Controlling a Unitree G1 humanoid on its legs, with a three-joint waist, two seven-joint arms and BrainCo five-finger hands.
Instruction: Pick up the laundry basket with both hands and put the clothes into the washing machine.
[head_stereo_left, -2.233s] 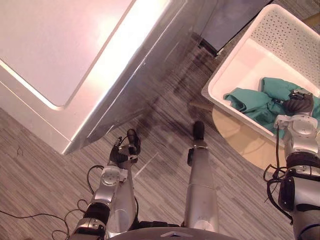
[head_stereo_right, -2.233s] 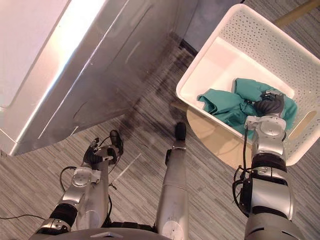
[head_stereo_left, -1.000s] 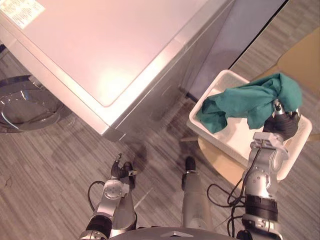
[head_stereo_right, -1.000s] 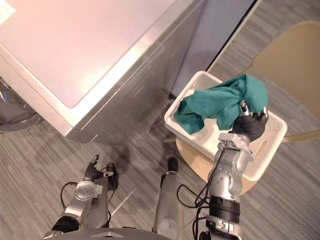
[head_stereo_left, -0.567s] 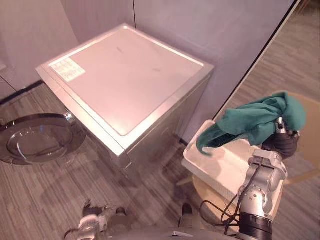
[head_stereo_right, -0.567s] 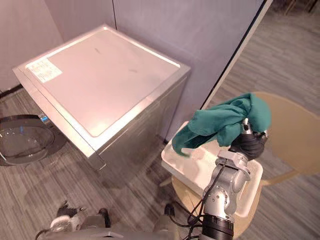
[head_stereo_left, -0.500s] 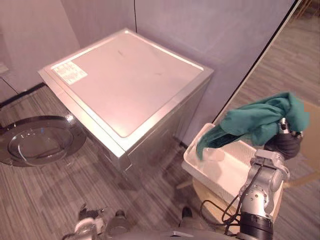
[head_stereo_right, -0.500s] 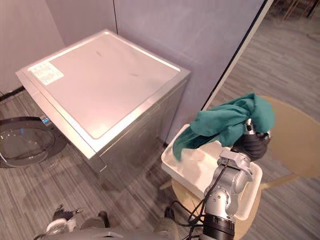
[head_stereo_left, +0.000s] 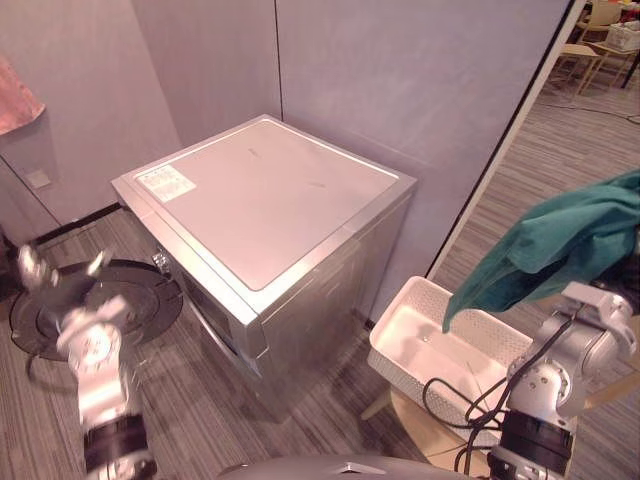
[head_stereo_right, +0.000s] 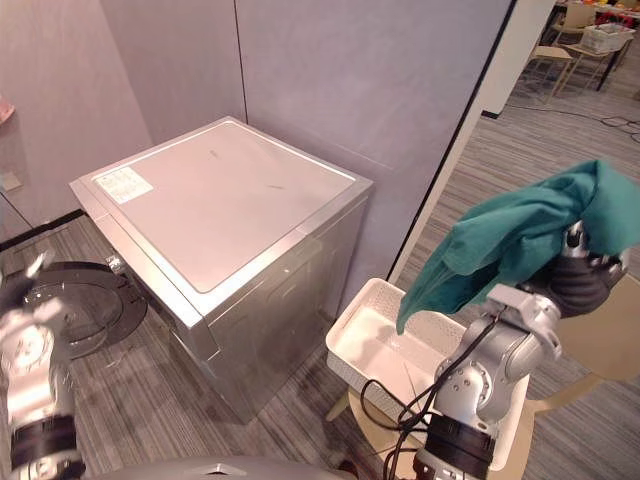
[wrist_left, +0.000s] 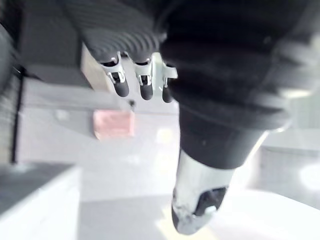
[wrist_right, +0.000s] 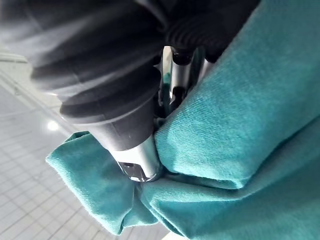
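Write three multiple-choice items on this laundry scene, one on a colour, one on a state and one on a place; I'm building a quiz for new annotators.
1. What colour is the laundry basket?
A. white
B. blue
C. black

2. How is the round door of the washing machine?
A. shut
B. swung open
C. covered by cloth

3. Where is the green cloth?
A. lying in the laundry basket
B. held up in the right hand
C. spread on top of the washing machine

Answers:
1 A: the walls and rim are plainly white.
2 B: the door stands out from the machine's front, low by the floor.
3 B: the right hand's fingers are curled on the cloth, which hangs above the empty basket.
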